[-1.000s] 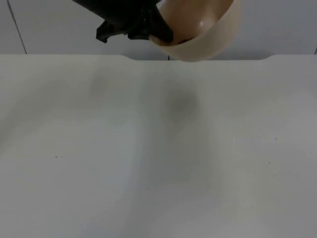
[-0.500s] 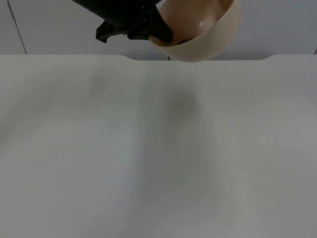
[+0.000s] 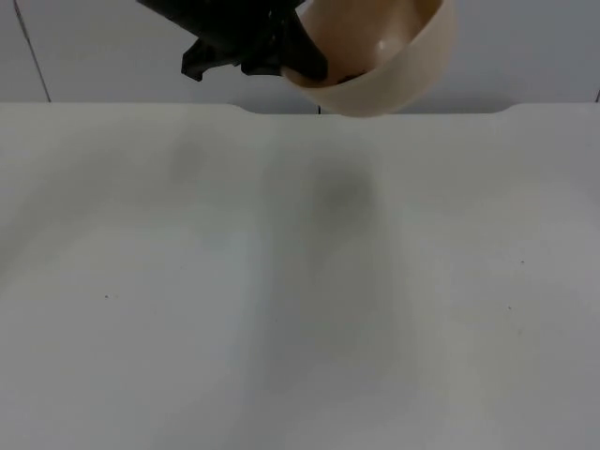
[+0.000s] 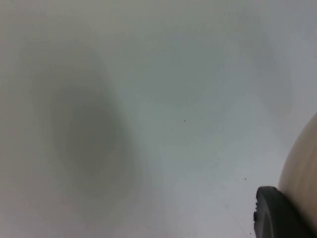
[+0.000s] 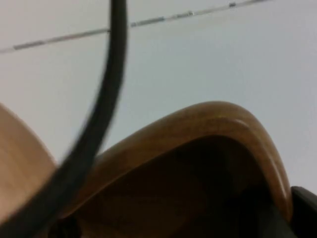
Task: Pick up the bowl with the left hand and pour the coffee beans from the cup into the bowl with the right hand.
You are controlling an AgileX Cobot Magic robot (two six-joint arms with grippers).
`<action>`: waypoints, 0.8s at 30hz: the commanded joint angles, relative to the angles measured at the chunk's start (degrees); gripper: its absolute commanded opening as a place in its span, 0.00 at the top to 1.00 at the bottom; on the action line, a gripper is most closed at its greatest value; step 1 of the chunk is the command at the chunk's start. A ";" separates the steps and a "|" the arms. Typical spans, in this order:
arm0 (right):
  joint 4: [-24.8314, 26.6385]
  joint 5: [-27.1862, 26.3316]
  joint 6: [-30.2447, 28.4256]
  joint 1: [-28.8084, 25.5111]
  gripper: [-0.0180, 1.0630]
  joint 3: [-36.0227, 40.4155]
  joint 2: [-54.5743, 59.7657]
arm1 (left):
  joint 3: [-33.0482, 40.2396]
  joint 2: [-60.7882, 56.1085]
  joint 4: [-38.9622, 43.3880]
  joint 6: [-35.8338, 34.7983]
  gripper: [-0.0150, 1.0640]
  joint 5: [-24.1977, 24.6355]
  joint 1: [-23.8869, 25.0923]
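While the round cream bowl (image 3: 380, 58) hangs high over the far edge of the white desk (image 3: 300, 281), tipped, the left claw (image 3: 302, 58) pinches its rim. Close in the right wrist view sits a brown wooden cup (image 5: 198, 163); I cannot tell the right claw's grip.

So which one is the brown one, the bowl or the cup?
The cup is the brown, wooden-looking one at the right gripper. The bowl is pale cream, held up over the table by the left gripper.
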 commanded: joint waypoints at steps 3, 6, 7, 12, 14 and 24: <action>-0.69 0.91 2.97 0.23 0.99 -0.17 -0.29 | -0.37 0.09 0.22 -0.33 0.99 0.01 -0.23; -0.69 0.70 2.47 0.23 0.99 -0.17 -0.29 | -0.37 0.09 0.22 -0.33 0.99 0.01 -0.23; -0.69 1.23 2.47 0.23 0.99 -0.17 -0.29 | -0.37 0.09 0.22 -0.33 0.99 0.01 -0.23; -0.69 6.52 7.85 0.55 0.99 -0.17 -0.53 | -0.37 0.09 0.22 -0.33 0.99 0.01 -0.23; -0.69 6.75 10.65 0.55 0.99 -0.17 -0.67 | -0.37 0.09 0.22 -0.33 0.99 0.01 -0.23; -0.69 2.78 18.54 0.42 0.99 -0.17 -0.67 | -0.37 0.09 0.22 -0.33 0.99 0.01 -0.23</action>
